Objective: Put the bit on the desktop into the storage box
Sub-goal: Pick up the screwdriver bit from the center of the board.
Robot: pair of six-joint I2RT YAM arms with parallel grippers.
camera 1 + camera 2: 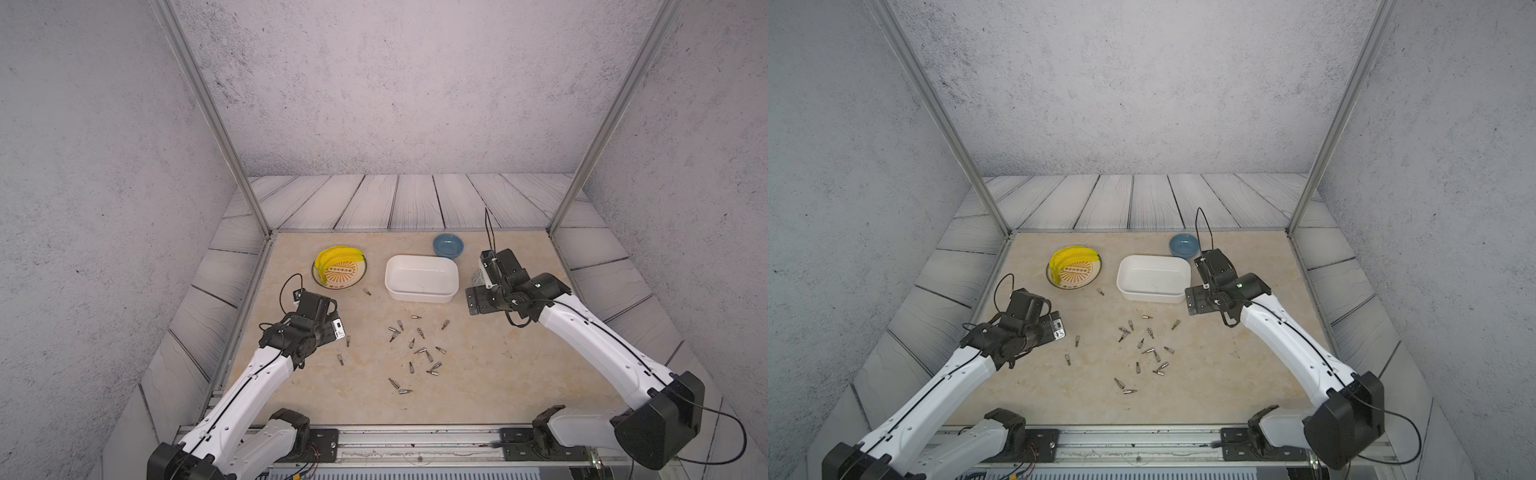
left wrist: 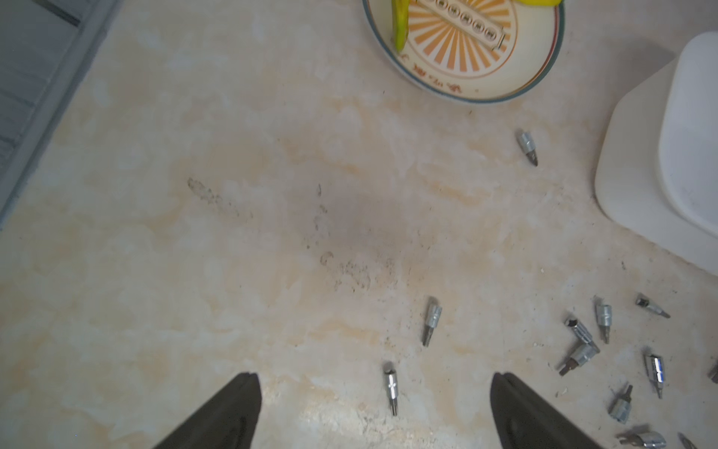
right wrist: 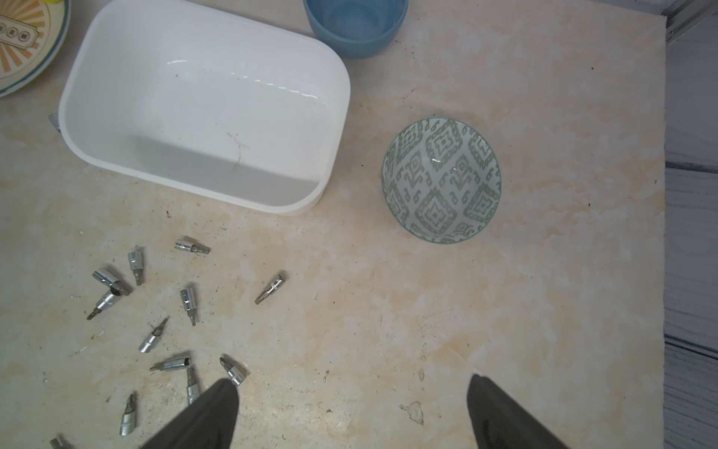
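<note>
**Loose bits on the desktop, storage box empty, both grippers ready**

The bits [image 1: 417, 349] are lying loose on the desktop [image 1: 490, 374]. Most are sitting in a scatter on the robot's side of the storage box [image 1: 420, 296], apart from its near wall. None is lying inside the box, as the right wrist view is showing you. One lone bit [image 1: 366, 291] is resting just off the box's left-arm end, beside the patterned plate [image 1: 358, 281]. Two stragglers are sitting farther out from that same end, toward the left arm.

The left gripper [image 2: 375, 375] is hanging over these stragglers with its jaws spread wide and nothing held. In the left wrist view the nearer straggler [image 2: 391, 388] is showing near the middle of the gap between the fingertips. Its long axis is running roughly across the line joining them, so a plain closing would likely be catching it across the shank. The second straggler [image 2: 432, 320] is lying just beyond, on the box side.

The right gripper [image 3: 352, 381] is hovering by the box's opposite end, with its jaws likewise wide apart and empty. The main scatter is lying off toward the left-arm side of it.

You are likely looking at a first pick for the left arm, which is the nearer one, and the move is appearing to be mostly a descent. Being small and round-shanked, the bit may be prone to rolling or skidding as the fingers are meeting it.
</note>
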